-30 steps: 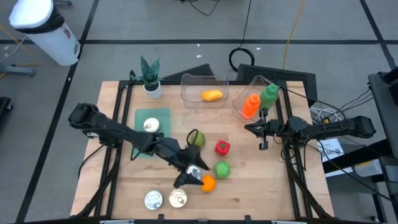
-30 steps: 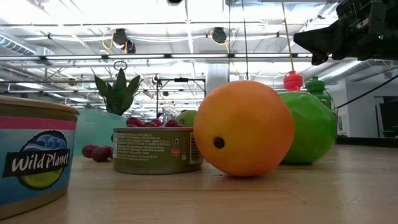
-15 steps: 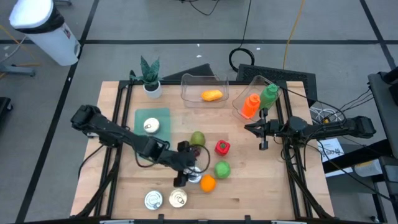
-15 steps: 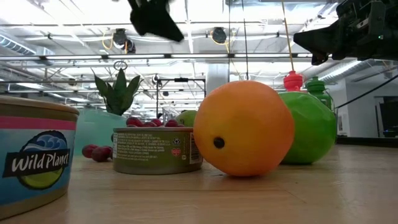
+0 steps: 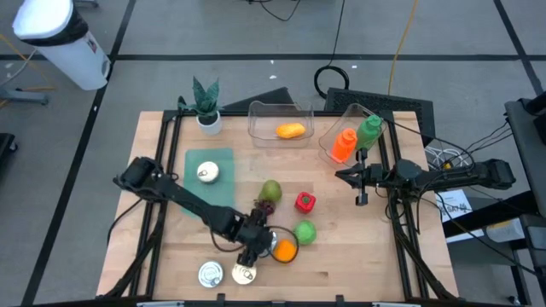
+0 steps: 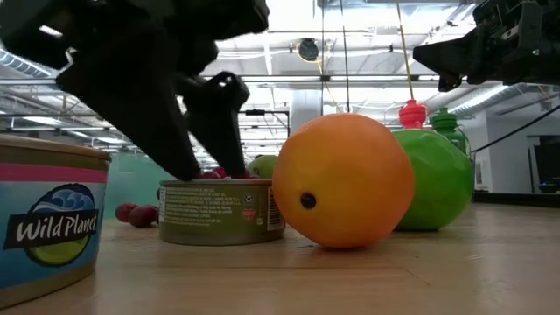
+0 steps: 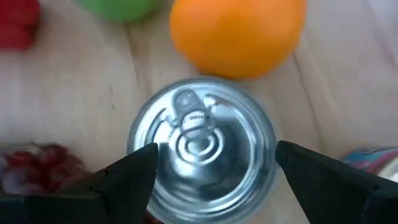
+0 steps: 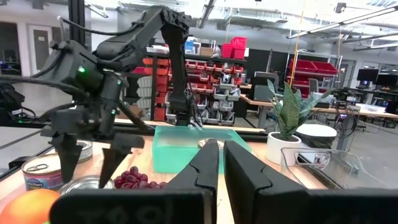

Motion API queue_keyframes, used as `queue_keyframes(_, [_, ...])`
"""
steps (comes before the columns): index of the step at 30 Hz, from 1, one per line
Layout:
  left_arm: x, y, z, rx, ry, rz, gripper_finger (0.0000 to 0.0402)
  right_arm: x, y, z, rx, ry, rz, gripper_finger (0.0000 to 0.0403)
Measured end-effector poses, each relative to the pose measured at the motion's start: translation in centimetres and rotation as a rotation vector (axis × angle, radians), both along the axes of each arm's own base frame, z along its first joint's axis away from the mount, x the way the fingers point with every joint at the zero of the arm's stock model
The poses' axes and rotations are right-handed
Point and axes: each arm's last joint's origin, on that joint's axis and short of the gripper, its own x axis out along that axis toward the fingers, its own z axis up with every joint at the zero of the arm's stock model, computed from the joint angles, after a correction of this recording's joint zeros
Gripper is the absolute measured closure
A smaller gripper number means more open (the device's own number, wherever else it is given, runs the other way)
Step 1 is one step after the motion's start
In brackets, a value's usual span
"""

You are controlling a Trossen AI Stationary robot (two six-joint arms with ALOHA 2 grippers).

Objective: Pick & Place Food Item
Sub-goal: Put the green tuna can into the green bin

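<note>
Left end effector spread wide, fingers either side of the short round silver-topped tin can on the wooden desk, seemingly not yet touching it, round orange fruit just beyond, right end effector clenched empty, well apart.

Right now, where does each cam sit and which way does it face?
High view: above the table, straight down; both arms show, left gripper over the tin can.
Low view: table-top height, level across; left gripper's open fingers straddle the can beside the orange.
Left wrist view: looks down on the can lid, own fingers either side.
Right wrist view: across the table, right gripper shut.
Shared: can and orange in high, low and left wrist views.
</note>
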Motion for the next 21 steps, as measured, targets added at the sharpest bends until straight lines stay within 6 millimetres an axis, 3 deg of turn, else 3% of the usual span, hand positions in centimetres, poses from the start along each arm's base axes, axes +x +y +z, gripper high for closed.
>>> queue_keyframes(9, [-0.32,-1.09,-0.22,0.230,-0.086,-0.064,0.0053,0.00,0.00,0.00,0.000,0.000,0.000,0.0389])
queue_keyframes(15, [-0.23,-0.76,-0.52,0.128,-0.045,-0.003,0.0053,0.00,0.00,-0.01,0.000,0.001,0.000,0.0389])
queue_keyframes(21, [0.10,-0.70,0.38,0.097,-0.065,-0.014,0.0053,0.00,0.00,0.00,0.000,0.000,0.000,0.0389])
